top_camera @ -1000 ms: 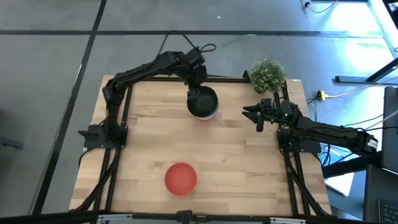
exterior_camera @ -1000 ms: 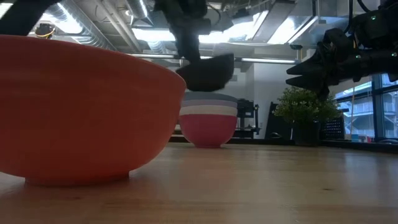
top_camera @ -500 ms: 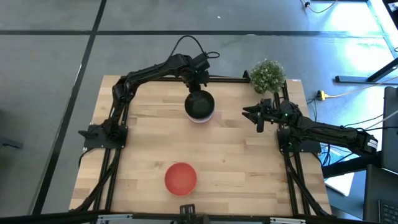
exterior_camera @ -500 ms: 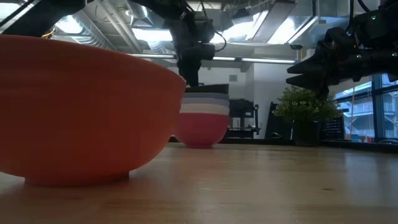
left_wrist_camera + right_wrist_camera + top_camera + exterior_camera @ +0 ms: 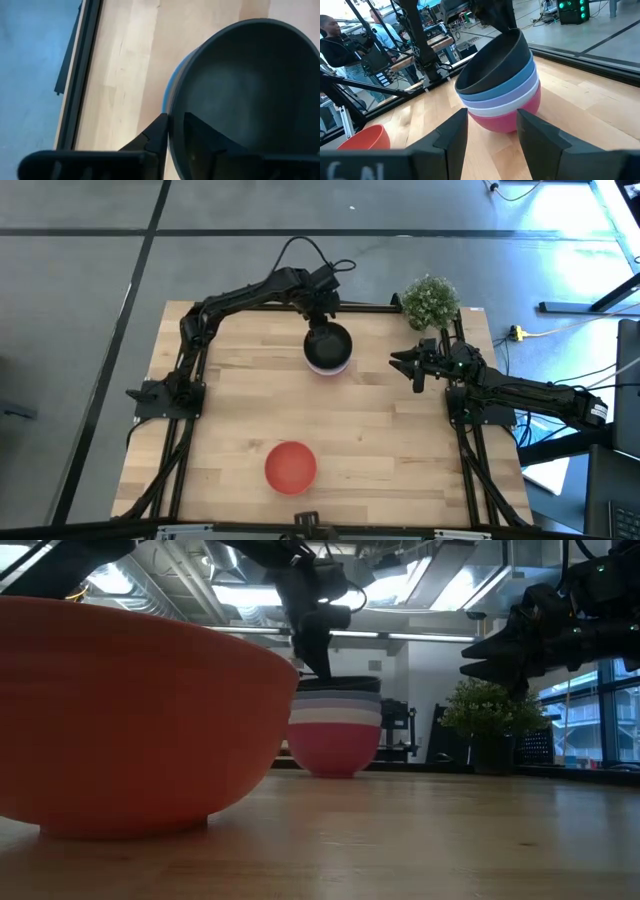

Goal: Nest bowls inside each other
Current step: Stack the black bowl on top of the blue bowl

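Five bowls stand nested near the table's far edge: crimson-pink bowl (image 5: 512, 117) at the bottom on the wood, then white, lavender, blue bowl (image 5: 512, 85), and the black bowl (image 5: 330, 344) (image 5: 492, 65) on top. My left gripper (image 5: 321, 317) (image 5: 314, 645) is at the black bowl's far rim, just opening. The red-orange bowl (image 5: 291, 466) (image 5: 130, 710) rests alone on its base near the near edge. My right gripper (image 5: 404, 364) (image 5: 492, 132) hovers open to the right of the stack, touching nothing. My left gripper (image 5: 176, 132) is opening around the black bowl's rim (image 5: 172, 107) on its far side, one finger inside the bowl (image 5: 200, 135) and one outside (image 5: 159, 132). The fingers come down from above, slanting from the far side. The black bowl sits nested in the blue bowl, nearly level.
A green potted plant (image 5: 430, 300) (image 5: 490, 730) stands at the far right corner, close behind my right gripper. Black frame rails (image 5: 190, 400) run along the table's left, right and far edges. Bare wood lies between the stack and the red-orange bowl.
My left gripper has come down and set the black bowl, which hung tilted above the stack, into the blue bowl. The whole stack slid slightly toward the table's left, then back to the right. My left gripper has begun to let go of the rim.
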Motion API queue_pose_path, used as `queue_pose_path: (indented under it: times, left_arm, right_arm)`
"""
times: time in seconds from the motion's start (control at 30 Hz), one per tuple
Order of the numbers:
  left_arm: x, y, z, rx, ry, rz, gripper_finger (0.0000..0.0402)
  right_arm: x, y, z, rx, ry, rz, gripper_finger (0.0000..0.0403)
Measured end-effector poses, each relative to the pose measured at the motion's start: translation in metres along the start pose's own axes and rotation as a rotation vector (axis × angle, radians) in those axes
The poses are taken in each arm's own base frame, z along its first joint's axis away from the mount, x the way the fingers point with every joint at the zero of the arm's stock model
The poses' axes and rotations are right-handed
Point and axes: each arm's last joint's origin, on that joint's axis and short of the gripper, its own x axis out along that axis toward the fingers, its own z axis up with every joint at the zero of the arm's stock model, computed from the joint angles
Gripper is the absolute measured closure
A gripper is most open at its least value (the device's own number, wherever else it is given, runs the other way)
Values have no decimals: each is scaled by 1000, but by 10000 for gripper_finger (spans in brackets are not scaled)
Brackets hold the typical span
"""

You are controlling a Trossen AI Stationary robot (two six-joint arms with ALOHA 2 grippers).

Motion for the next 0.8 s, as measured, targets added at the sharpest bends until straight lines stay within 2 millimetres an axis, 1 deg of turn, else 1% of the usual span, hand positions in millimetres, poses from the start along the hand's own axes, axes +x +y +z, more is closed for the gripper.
queue_pose_path:
  times: [0.4,0.63,0.8]
  left_arm:
    - [1,-13,4,51,-1,-6,300]
    - [2,-19,5,68,8,13,293]
    - [2,-21,1,91,52,-4,293]
  right_arm:
    - [0,0,0,-3,0,0,234]
    - [0,0,0,-3,6,15,234]
    - [0,1,0,-3,9,22,234]
